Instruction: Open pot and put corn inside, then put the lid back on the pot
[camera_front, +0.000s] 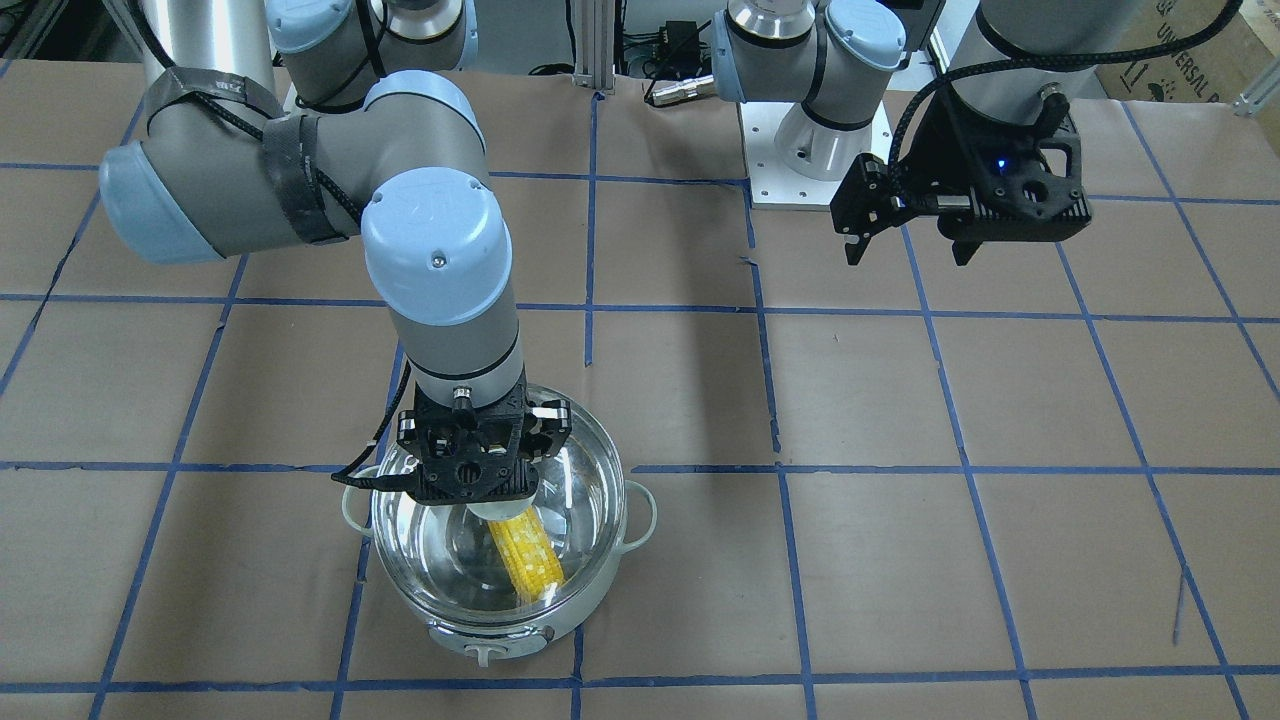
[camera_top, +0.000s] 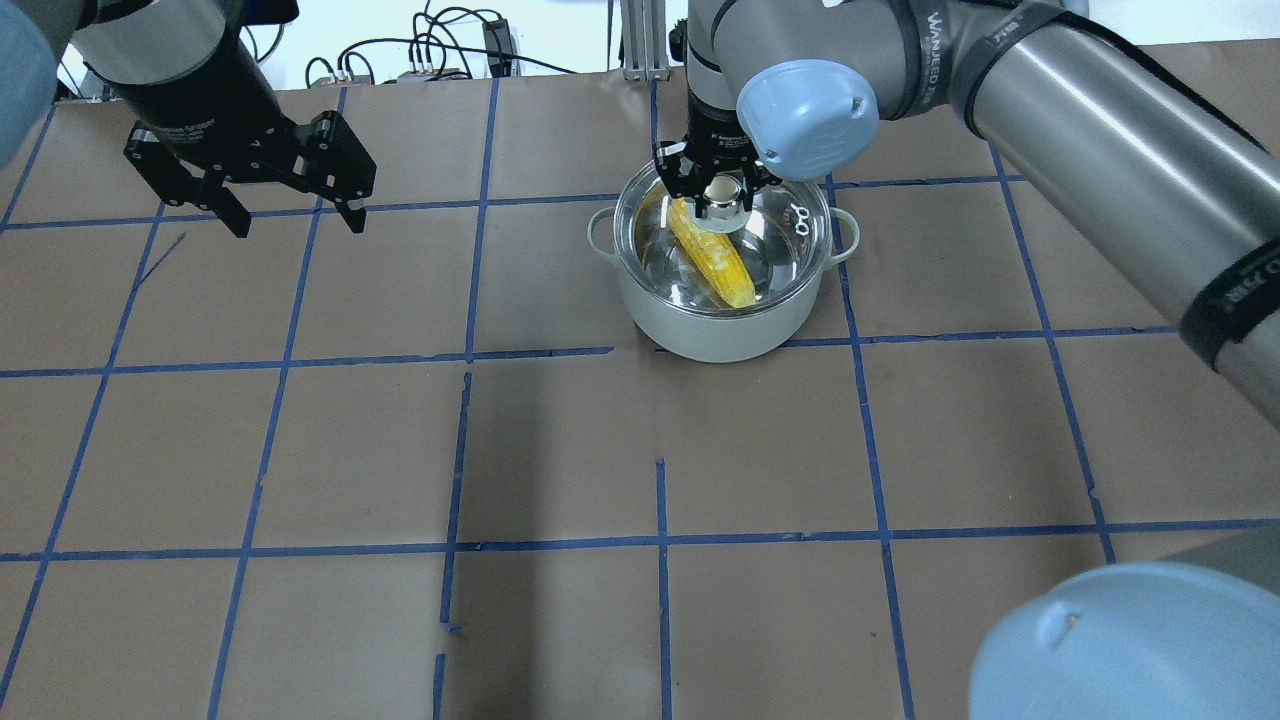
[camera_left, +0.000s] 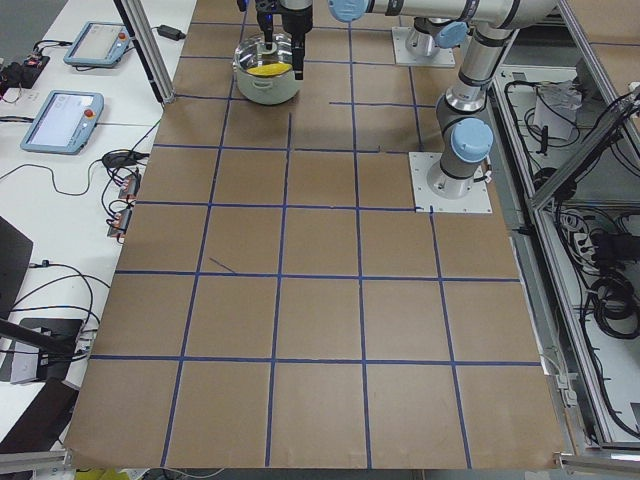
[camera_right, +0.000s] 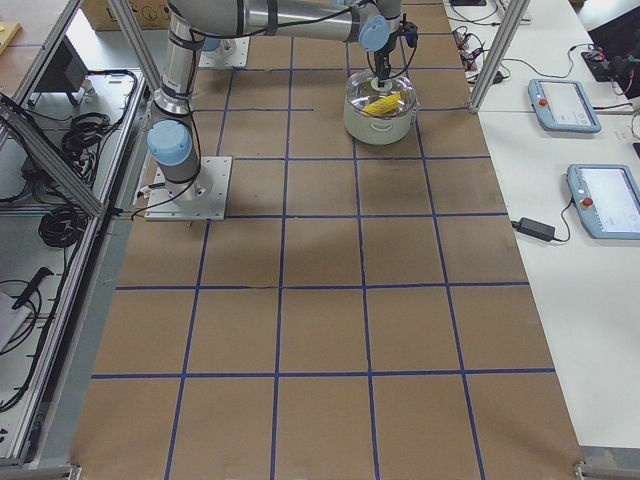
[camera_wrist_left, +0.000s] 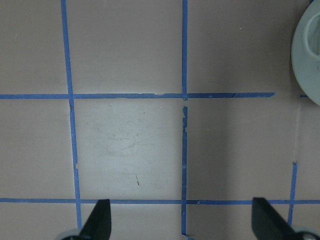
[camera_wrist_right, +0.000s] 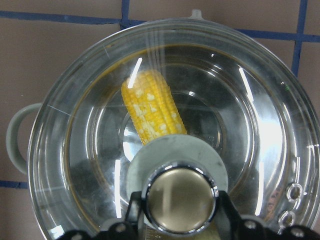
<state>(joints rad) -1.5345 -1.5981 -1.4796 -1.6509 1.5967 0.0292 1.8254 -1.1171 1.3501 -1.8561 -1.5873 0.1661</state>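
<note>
You will find the corn (camera_wrist_right: 152, 107) lying slantwise inside the pot (camera_top: 715, 325), visible through the lid (camera_wrist_right: 250, 130), which rests on the pot's rim. The right jaws are clamped on the lid's knob (camera_wrist_right: 179, 200), one on each side. The pot stands on the surface (camera_top: 560, 450), towards the edge farthest from the robot's base. Check the left jaws: they are spread wide apart, grip nothing, and hang above the surface, well apart from the pot.

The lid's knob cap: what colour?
The lid's cap is shiny brass-gold, on a pale grey knob; best in the right wrist view.
</note>
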